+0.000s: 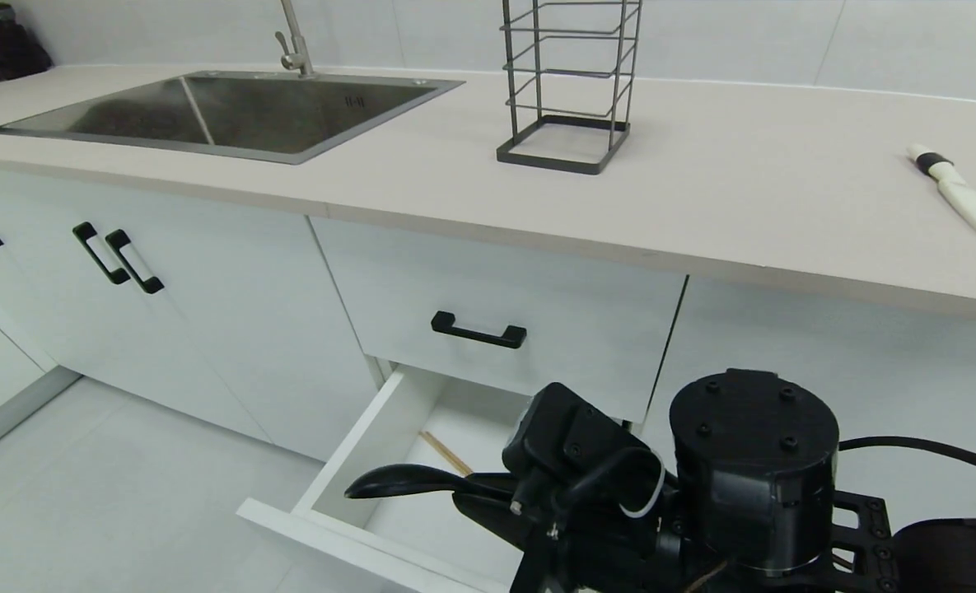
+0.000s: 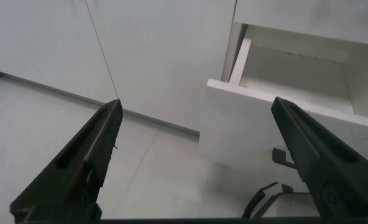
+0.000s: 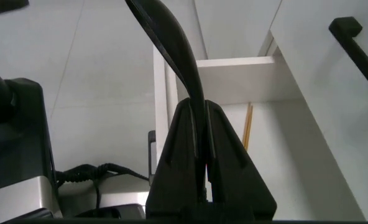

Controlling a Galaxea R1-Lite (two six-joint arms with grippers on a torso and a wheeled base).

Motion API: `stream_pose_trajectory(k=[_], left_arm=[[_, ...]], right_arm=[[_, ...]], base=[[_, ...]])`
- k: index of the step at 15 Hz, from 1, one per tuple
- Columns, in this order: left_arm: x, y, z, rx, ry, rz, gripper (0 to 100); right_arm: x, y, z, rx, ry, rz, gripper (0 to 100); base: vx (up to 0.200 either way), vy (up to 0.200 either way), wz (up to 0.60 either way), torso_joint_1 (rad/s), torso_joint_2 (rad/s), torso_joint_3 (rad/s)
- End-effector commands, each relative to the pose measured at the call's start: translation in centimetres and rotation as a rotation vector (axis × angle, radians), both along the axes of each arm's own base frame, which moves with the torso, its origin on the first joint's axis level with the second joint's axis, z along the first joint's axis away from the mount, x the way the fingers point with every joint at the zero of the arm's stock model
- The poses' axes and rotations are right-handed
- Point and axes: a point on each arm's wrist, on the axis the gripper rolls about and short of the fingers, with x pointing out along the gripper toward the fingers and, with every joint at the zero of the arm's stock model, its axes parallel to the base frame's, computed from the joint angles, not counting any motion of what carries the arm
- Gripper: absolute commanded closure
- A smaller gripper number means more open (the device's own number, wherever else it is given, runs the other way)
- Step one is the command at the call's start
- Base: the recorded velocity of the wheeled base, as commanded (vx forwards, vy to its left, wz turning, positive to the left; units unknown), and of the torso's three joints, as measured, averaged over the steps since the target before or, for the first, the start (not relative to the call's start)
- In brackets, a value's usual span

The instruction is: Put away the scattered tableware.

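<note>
Two grippers are at work low in front of the cabinets. The right gripper [image 1: 496, 498] is clamped on the handle of a black spoon [image 1: 409, 479], which lies roughly level with its bowl end pointing to the robot's left. The spoon hangs over the open drawer [image 1: 356, 449], above the left front part of its white inside; I cannot tell whether it touches the drawer. In the right wrist view the handle runs straight out between the two closed fingers, with the drawer's inside beyond it.

A pair of wooden chopsticks [image 1: 446, 453] lies on the drawer floor, slanted, just behind the spoon. Above the open drawer sits a closed drawer with a black handle [image 1: 478, 331].

The left gripper [image 2: 196, 106] has its fingers spread wide with nothing between them. It hangs over the grey floor beside the open drawer, whose front corner shows just beyond the fingertips.

On the desk [image 1: 702, 189] a white knife [image 1: 961, 196] with a black band lies near the right end, well apart from everything else. A dark wire rack [image 1: 547, 162] stands upright near the middle of the desk. A steel sink [image 1: 150, 145] with a faucet [image 1: 294, 41] is set into the left part
</note>
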Motion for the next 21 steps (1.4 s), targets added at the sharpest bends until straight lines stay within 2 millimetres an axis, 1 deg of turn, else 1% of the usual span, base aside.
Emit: stream_pose_trajectory(k=[1, 3, 6, 9, 10, 11, 12, 13, 14, 18, 19, 20, 21], left_arm=[[0.0, 0.0, 0.0, 0.0, 0.0, 0.001, 0], [0.0, 0.0, 0.0, 0.0, 0.0, 0.001, 0], [0.0, 0.0, 0.0, 0.0, 0.0, 0.001, 0], [0.0, 0.0, 0.0, 0.0, 0.0, 0.001, 0], [0.0, 0.0, 0.0, 0.0, 0.0, 0.001, 0], [0.0, 0.0, 0.0, 0.0, 0.0, 0.001, 0], [0.0, 0.0, 0.0, 0.0, 0.0, 0.001, 0], [0.0, 0.0, 0.0, 0.0, 0.0, 0.001, 0], [0.0, 0.0, 0.0, 0.0, 0.0, 0.001, 0], [0.0, 0.0, 0.0, 0.0, 0.0, 0.001, 0], [0.0, 0.0, 0.0, 0.0, 0.0, 0.001, 0], [0.0, 0.0, 0.0, 0.0, 0.0, 0.001, 0], [0.0, 0.0, 0.0, 0.0, 0.0, 0.001, 0]], right_arm=[[0.4, -0.6, -0.8, -0.031, 0.025, -0.017, 100], [0.9, -2.3, 0.1, -0.046, 0.038, -0.044, 100], [1.2, -2.5, 0.7, -0.016, 0.002, -0.113, 100], [2.3, -0.5, -0.3, -0.006, -0.012, -0.13, 100], [2.7, 0.9, -0.6, -0.003, -0.016, -0.118, 100], [3.1, 2.9, -1.1, -0.001, -0.018, -0.099, 100], [3.6, 4.3, -1.8, -0.006, -0.018, -0.094, 100], [3.9, 5.0, -2.6, -0.016, -0.015, -0.103, 100], [4.1, 5.2, -3.0, -0.025, -0.012, -0.109, 100], [6.2, 7.9, -5.0, -0.029, -0.012, -0.13, 100], [7.1, 8.2, -5.7, -0.036, -0.012, -0.156, 100], [7.8, 8.1, -6.2, -0.051, -0.012, -0.179, 100], [8.1, 7.9, -6.5, -0.06, -0.008, -0.185, 100]], base=[[0.0, 0.0, 0.0, -0.027, 0.29, 0.041], [0.0, 0.0, 0.0, -0.005, 0.14, 0.034], [0.0, 0.0, 0.0, 0.002, 0.01, 0.017], [0.0, 0.0, 0.0, 0.0, 0.0, 0.0], [0.0, 0.0, 0.0, 0.0, 0.0, 0.0], [0.0, 0.0, 0.0, 0.0, 0.0, 0.0], [0.0, 0.0, 0.0, 0.0, 0.0, 0.0], [0.0, 0.0, 0.0, 0.0, 0.0, 0.0], [0.0, 0.0, 0.0, 0.0, 0.0, 0.0], [0.0, 0.0, 0.0, 0.0, 0.0, 0.0], [0.0, 0.0, 0.0, 0.0, 0.0, 0.0], [0.0, 0.0, 0.0, 0.0, 0.0, 0.0], [0.0, 0.0, 0.0, 0.0, 0.0, 0.0]])
